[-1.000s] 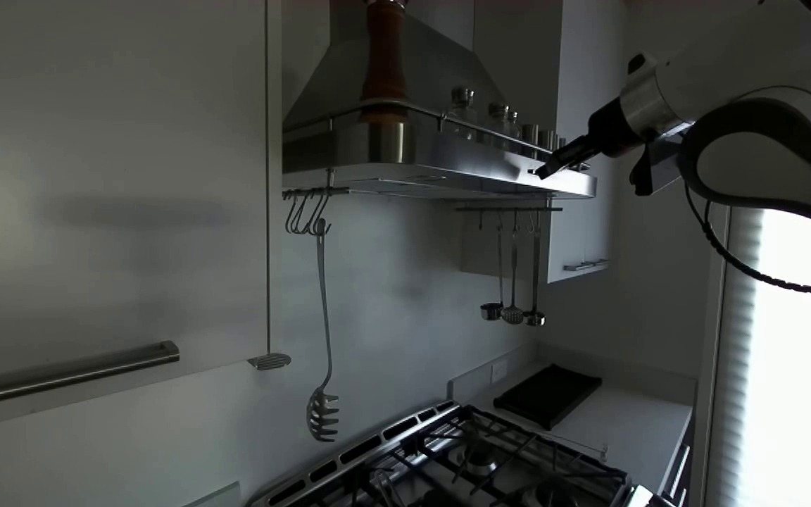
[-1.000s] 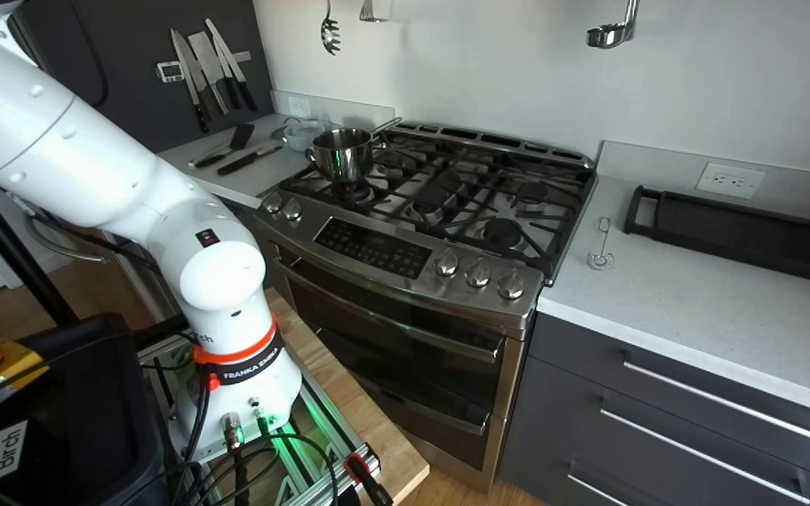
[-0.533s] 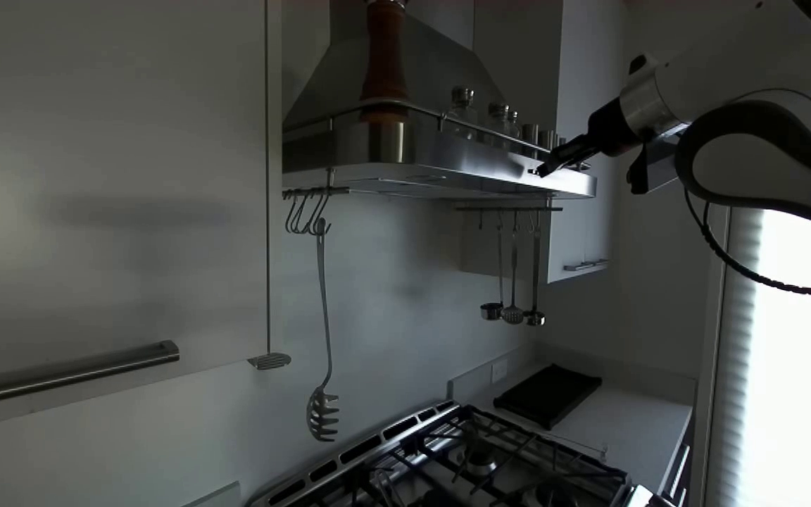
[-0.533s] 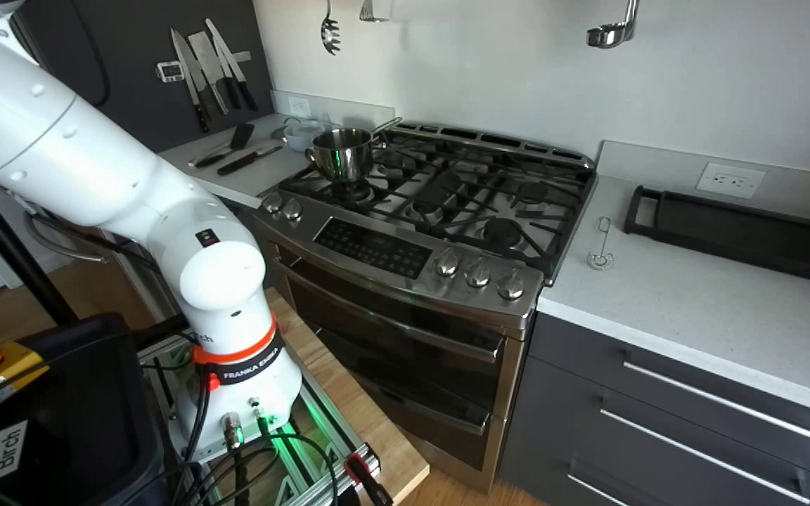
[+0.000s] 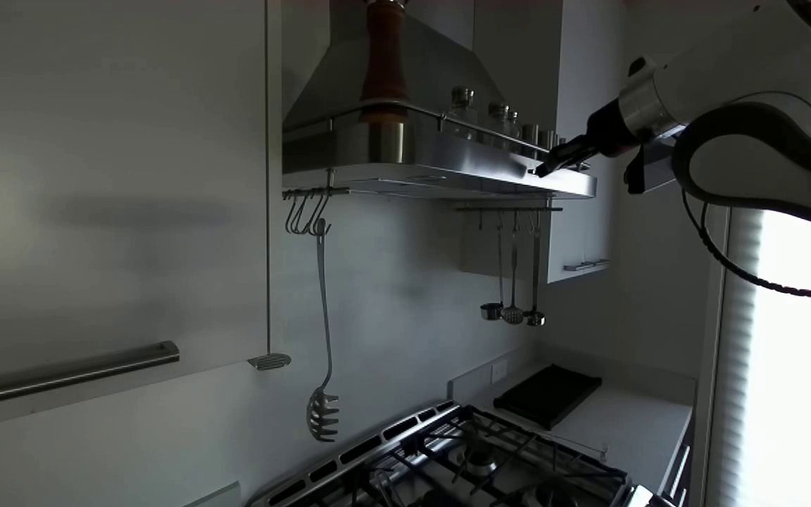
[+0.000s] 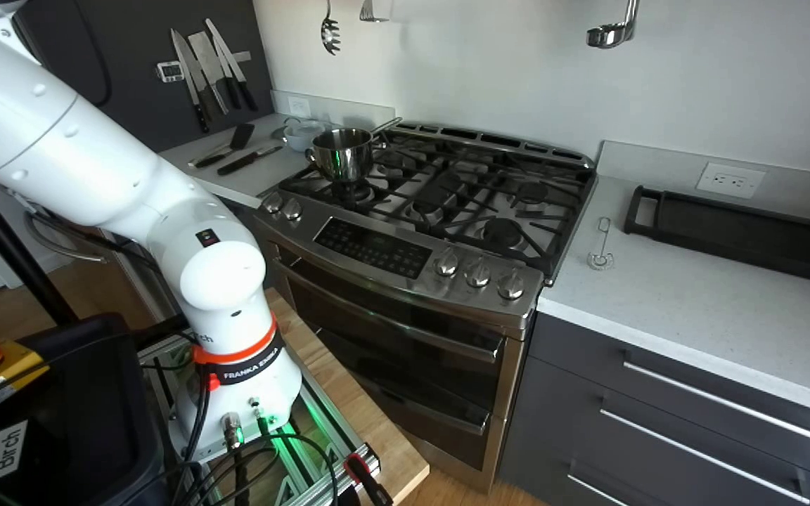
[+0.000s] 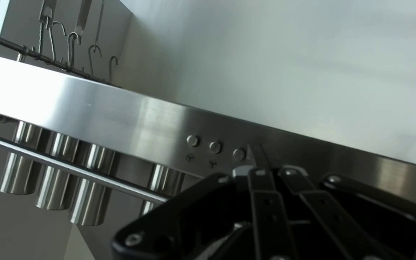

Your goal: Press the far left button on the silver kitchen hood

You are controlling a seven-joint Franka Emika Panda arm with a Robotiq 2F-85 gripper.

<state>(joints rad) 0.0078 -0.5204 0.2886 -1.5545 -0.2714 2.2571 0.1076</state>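
Observation:
The silver kitchen hood [image 5: 448, 151] has a sloped steel canopy and a flat rim band in an exterior view. In the wrist view, which stands upside down, the hood's rim band [image 7: 157, 121] runs diagonally across. Several round buttons sit on it: three show, an outer one [image 7: 193, 141], a middle one [image 7: 215, 147] and one [image 7: 239, 154] right beside my fingertips. Anything behind the fingers is hidden. My gripper [image 7: 261, 146] is shut and empty, its fingertips over the band. In an exterior view the gripper [image 5: 542, 173] is at the band's front face; I cannot tell whether it touches.
A rail [image 5: 490, 118] with jars and a wooden mill [image 5: 384, 56] tops the hood. Utensils [image 5: 514, 267] hang from a bar below it. A stove [image 6: 440, 190] with a steel pot [image 6: 343, 154] stands beside the arm's base.
The upper arm links have shifted slightly left in an exterior view. The fingertips stay at almost the same spot on the hood's band.

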